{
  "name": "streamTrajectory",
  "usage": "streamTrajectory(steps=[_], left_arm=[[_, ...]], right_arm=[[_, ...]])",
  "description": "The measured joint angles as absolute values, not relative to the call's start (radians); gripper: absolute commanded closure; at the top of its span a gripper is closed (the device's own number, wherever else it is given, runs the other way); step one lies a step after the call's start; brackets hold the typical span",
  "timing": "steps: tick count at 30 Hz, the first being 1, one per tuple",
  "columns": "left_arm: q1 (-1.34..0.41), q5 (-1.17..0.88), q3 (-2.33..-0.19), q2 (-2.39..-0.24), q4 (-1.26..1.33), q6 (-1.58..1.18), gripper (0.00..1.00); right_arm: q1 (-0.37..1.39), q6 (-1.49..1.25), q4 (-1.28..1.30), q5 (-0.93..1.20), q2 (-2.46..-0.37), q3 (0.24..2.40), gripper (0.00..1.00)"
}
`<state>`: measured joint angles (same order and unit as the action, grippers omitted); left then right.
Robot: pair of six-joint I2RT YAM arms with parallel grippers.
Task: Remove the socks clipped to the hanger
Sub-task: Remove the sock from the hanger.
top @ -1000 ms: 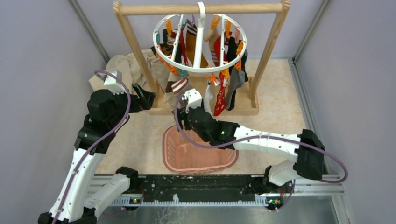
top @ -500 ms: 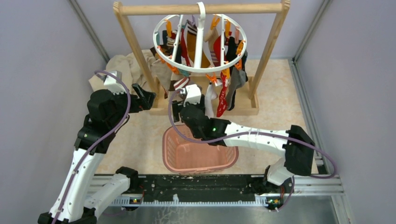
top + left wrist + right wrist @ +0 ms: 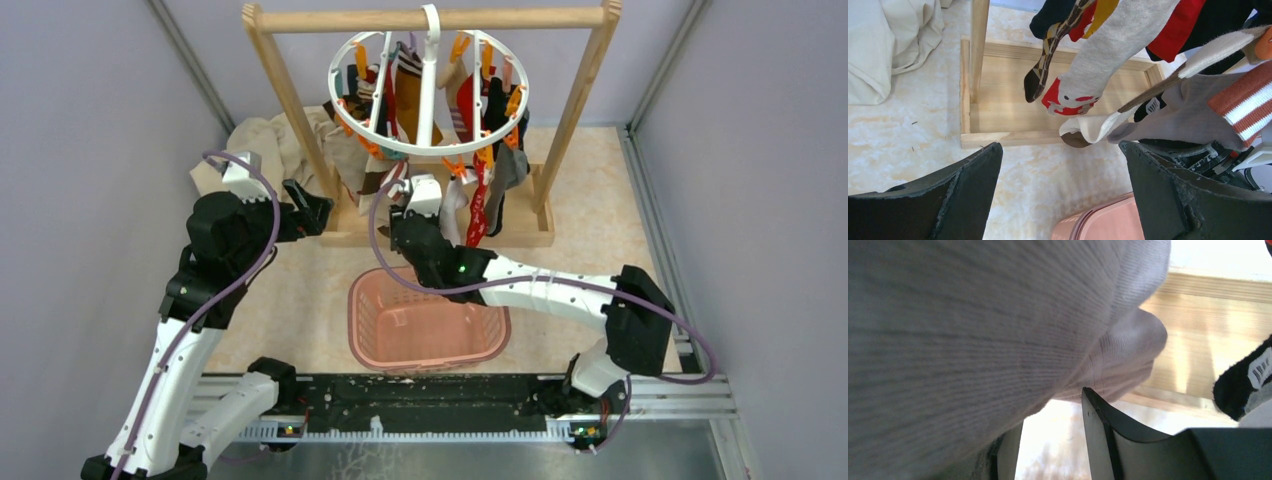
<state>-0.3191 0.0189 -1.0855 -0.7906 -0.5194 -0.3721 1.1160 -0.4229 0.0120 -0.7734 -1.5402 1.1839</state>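
Socks (image 3: 478, 200): clipped round the hanger (image 3: 400, 148), upper centre of the top view, under the wooden rail (image 3: 330, 20).
Left gripper (image 3: 320, 208): left of the rack, fingers wide apart, holding nothing.
Right gripper (image 3: 1048, 425): centre, up under a pale grey sock (image 3: 998, 315); I can't tell whether the fingers pinch it.
Grip risk: a thin pinch may slip off the knit.
Hanger risk: hung by a hook, so a sideways tug may swing or unhook it.
Basket (image 3: 355, 320): lower centre; an early drop may miss it.

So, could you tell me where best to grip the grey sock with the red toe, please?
Probably just above its red toe, coming up from below: the grey sock hangs loose, toe lowest, right ahead of the open left gripper.
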Motion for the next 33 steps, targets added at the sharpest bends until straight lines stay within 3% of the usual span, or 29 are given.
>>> streamTrajectory(steps=[10, 16, 33], left_arm=[[-0.319, -0.015, -1.126, -0.791, -0.529, -0.373, 0.01], [-0.319, -0.048, -1.142, -0.792, -0.532, -0.376, 0.01], [-0.319, -0.254, -1.193, -0.821, -0.5, -0.489, 0.01]], right_arm=[[1.116, -0.42, 0.007, -0.749, -1.395, 1.035, 0.68], [1.116, -0.391, -0.026, -0.718, -1.32, 0.981, 0.95], [1.131, -0.265, -0.05, -0.601, -1.287, 0.983, 1.0]])
